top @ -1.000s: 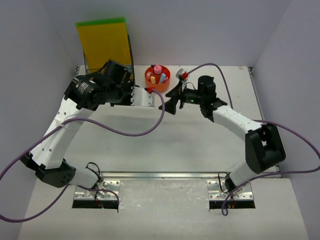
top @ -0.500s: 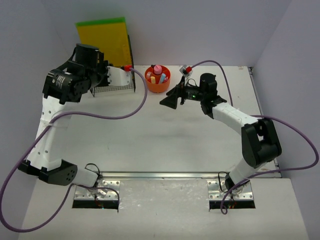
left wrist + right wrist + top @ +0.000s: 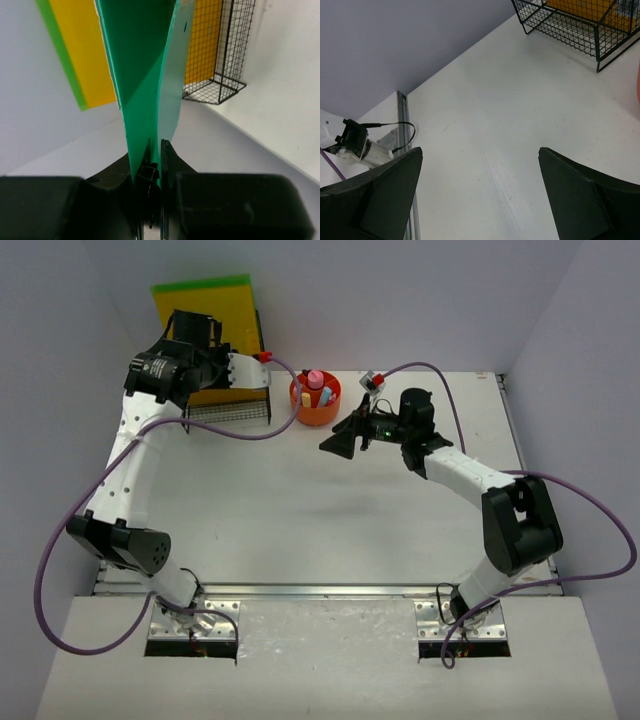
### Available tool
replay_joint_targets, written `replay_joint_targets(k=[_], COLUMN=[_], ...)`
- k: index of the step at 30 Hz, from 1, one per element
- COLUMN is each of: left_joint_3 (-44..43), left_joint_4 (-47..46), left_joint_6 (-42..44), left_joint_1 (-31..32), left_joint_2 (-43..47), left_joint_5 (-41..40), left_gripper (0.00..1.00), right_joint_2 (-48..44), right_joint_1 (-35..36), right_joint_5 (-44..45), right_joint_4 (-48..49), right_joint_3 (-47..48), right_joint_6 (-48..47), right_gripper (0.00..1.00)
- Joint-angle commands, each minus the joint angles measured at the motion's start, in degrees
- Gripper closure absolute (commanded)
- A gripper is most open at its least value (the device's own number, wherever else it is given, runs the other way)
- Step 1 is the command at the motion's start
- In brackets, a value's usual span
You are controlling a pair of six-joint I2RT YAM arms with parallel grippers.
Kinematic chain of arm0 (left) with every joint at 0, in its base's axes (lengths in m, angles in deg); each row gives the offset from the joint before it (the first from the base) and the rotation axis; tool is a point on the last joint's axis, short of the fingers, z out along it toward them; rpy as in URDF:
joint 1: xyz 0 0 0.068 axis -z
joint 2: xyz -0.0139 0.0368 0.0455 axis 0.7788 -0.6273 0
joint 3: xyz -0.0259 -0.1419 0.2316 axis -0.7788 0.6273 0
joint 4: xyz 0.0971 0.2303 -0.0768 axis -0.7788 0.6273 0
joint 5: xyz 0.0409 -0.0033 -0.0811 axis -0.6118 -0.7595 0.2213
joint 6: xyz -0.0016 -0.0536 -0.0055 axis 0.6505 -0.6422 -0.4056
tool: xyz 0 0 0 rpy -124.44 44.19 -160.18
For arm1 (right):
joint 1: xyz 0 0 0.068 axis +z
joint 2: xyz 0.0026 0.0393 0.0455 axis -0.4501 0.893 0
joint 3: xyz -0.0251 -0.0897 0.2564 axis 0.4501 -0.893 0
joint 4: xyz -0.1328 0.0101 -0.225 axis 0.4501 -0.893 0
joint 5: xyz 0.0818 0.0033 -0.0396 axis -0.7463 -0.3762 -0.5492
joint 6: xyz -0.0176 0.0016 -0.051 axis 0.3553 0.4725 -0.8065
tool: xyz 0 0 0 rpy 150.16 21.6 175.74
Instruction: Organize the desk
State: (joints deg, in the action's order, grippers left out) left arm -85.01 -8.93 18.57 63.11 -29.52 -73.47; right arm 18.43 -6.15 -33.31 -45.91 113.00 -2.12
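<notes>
The white desk (image 3: 320, 520) has a black wire rack (image 3: 228, 412) at its back left. A yellow folder (image 3: 205, 325) with a green edge stands in the rack. My left gripper (image 3: 155, 145) is raised beside the rack (image 3: 220, 65) and shut on a green folder (image 3: 142, 65), which stands upright in front of the yellow folder (image 3: 85, 50). My right gripper (image 3: 338, 437) hovers over the back middle of the desk, just right of an orange cup (image 3: 315, 400). It (image 3: 480, 150) is wide open with nothing between its fingers.
The orange cup holds several markers. Pale grey walls close in the desk at the back and both sides. A metal rail (image 3: 320, 591) runs along the front edge. Purple cables loop from both arms over the desk. The rack's corner (image 3: 575, 25) shows ahead of the right gripper.
The left arm has swung further back and left beside the wire rack, still gripping the green folder. The right gripper shifted slightly, then held still.
</notes>
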Motion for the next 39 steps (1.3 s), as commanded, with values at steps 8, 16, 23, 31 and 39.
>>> replay_joint_targets(k=[8,16,23,31,39], left_joint_3=[-4.0,-4.0,-4.0,-4.18,-7.57], left_joint_4=[-5.85,-6.75,-7.11,-5.92,-2.37], left_joint_6=[-1.42,-3.82,-5.51,-6.42,-6.25], left_joint_1=[-2.3,-3.08,-3.5,-3.52,-2.4], left_joint_2=[-4.89,-6.99,-8.94,-9.33,-9.45], left_joint_5=[6.47,9.79,11.17,13.17,14.54], left_gripper=[1.0,1.0,1.0,1.0,1.0], right_joint_2=[-3.1,-2.42,-1.84,-2.43,-2.14], right_joint_1=[-0.65,-0.74,-0.8,-0.82,-0.82], right_joint_5=[1.21,1.04,1.01,1.34,1.12], right_joint_4=[1.93,2.02,1.52,1.49,2.1], right_joint_3=[-1.22,-0.71,0.43,-0.64,-0.69], right_joint_6=[-1.27,-0.78,-0.72,-1.01,-0.66], right_gripper=[0.01,0.01,0.01,0.01,0.01])
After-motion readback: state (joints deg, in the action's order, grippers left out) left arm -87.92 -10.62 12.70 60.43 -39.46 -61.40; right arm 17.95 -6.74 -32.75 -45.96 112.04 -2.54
